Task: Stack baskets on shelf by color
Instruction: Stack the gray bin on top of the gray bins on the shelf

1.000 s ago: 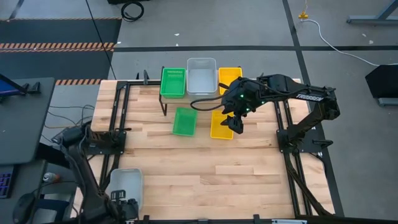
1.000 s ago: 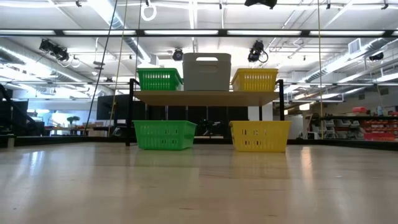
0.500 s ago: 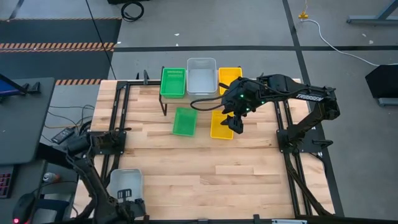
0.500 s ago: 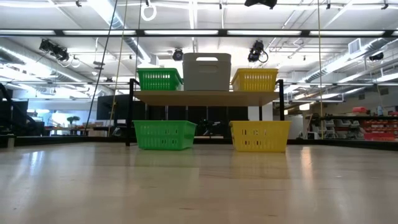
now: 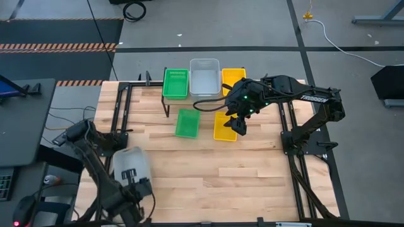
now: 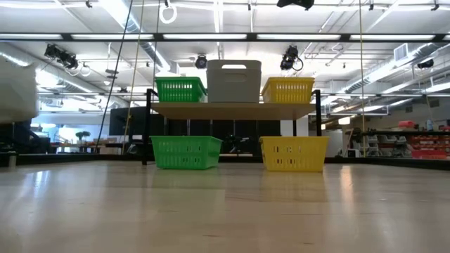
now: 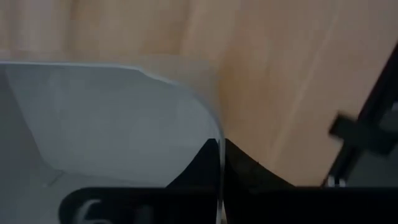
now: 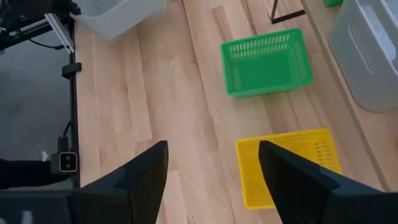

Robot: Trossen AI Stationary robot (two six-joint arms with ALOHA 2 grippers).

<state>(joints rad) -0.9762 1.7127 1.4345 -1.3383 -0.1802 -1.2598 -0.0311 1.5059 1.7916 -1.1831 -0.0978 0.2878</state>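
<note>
My left gripper (image 5: 129,180) is clenched on the rim of a pale grey basket (image 5: 129,165) at the near left part of the counter (image 5: 208,170). From above, that basket's long axis runs roughly front to back, tilted a little. In my left wrist view its rounded corner (image 7: 186,99) fills the frame, with the thin edge of the wall pinched between my dark fingers (image 7: 249,171). In the low view it shows as a pale blur at the left edge, above the counter surface. I can read no writing or label on it.

My right gripper (image 5: 235,123) hangs released, fingers (image 8: 140,174) spread, over the yellow basket (image 5: 225,126) that sits on the counter in front of the shelf (image 6: 235,109). Just beside that one, to its left, lies a green basket (image 5: 187,123). Both point their long sides front to back, the green one slightly skewed.

On the shelf top stand three more in a row: green (image 6: 180,89), pale grey (image 6: 234,81), yellow (image 6: 287,90). The grey one stands taller than its neighbours. From above, all three run lengthwise toward the back. The yellow one on the shelf is partly hidden by my right arm in the high view.

There is white lettering on my right arm (image 5: 314,98), too small to read.
</note>
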